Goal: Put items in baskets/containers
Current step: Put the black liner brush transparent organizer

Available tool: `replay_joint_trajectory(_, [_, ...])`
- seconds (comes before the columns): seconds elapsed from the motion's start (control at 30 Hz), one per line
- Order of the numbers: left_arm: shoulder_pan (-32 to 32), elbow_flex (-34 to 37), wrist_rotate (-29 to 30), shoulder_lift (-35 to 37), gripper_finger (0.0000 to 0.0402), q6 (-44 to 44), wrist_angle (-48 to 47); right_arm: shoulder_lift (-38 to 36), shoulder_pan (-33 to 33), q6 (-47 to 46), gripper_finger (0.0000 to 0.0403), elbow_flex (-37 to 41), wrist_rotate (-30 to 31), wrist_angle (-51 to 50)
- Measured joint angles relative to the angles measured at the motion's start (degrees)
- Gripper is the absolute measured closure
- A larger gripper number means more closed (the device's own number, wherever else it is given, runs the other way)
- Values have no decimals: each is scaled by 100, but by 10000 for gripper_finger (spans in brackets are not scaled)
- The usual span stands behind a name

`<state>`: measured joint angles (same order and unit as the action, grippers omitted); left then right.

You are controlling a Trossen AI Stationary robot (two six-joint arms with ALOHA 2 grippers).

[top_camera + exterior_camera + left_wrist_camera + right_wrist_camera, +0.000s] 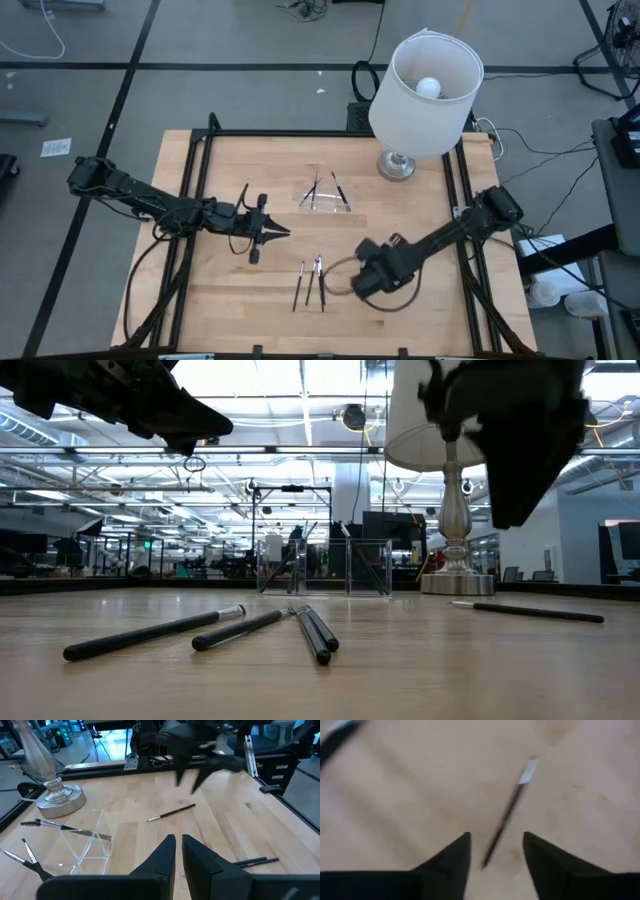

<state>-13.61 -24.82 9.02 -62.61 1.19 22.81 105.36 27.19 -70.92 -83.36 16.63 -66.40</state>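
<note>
Pale wood planks make up the tabletop (230,290), framed by black rails along its left, right and far edges, with grey floor and loose cables beyond. At the far right corner a white-shaded lamp (425,95) on a silvery base (397,165) takes up room; the middle and near parts of the wood lie mostly bare.

Toward the far centre sits the clear plastic tray (328,198), visible mainly by its glinting edges, with a few thin dark tools standing or leaning in it; from the left wrist view one of these is a spoolie brush (31,823) lying across the tray's rim. A small cluster of thin dark sticks (310,280) lies on the wood near the front, close together and roughly parallel, some with silvery ferrules. Another dark stick (243,197) lies on the right half, under the right claw.

Left claw (278,232) hovers above the wood left of centre, well apart from tray and cluster, its fingers (165,852) nearly together with a narrow gap, holding nothing.

Right claw (358,283) is low over the near-centre wood, just right of the cluster. Its fingers (455,852) stand apart, and a thin dark stick with a silvery end (507,812) lies on the wood between them, not gripped.
</note>
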Motion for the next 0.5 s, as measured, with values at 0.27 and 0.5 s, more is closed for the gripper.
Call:
replay_joint_trajectory(0.27, [0,0,2,0,360,20,-1,-4,-664,-154,124,610,-485,-1])
replay_joint_trajectory(0.5, [1,0,2,0,360,20,-27,-4,-1010,118,124,1400,-997,757])
